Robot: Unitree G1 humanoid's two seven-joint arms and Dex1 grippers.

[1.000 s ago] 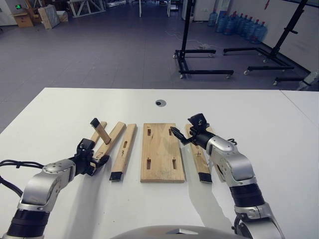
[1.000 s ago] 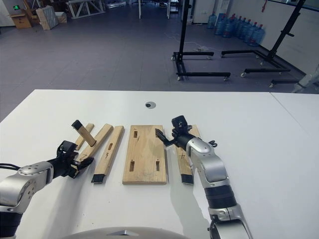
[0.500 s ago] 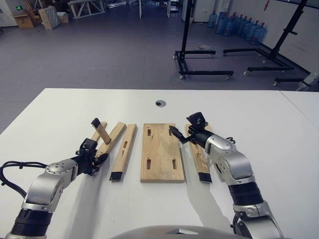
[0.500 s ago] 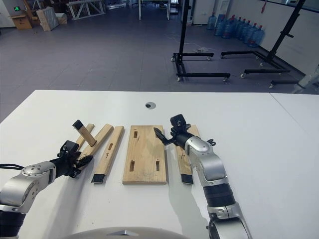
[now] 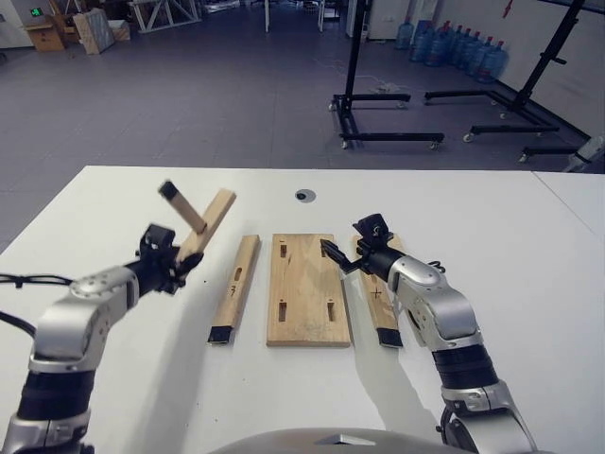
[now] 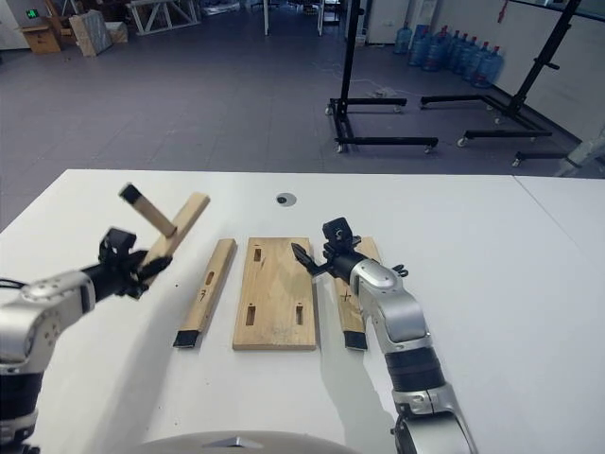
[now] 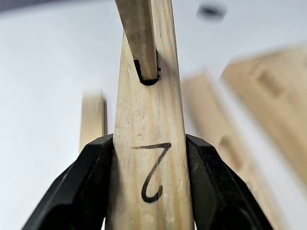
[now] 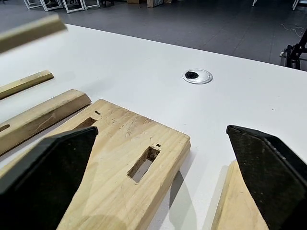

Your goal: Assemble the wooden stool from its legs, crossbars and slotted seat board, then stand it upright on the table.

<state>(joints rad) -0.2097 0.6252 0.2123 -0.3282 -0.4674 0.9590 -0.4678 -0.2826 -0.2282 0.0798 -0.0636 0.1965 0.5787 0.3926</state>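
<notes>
— Left gripper point(image 7: 151, 191)?
— Clamped on a leg point(image 5: 213, 213), crossbar point(image 5: 182, 206) slotted in, held above the white table point(image 5: 510, 227).
— Right gripper point(image 5: 346, 242)?
— Spread wide, low over the seat board point(image 5: 304, 293)'s far end. Black stands point(image 5: 383, 137) behind.

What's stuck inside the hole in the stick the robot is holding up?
A thinner crossbar is pushed into the slot of the leg that the left end effector grips. The crossbar's end inside the slot is hidden, so how deep it goes cannot be seen.
</notes>
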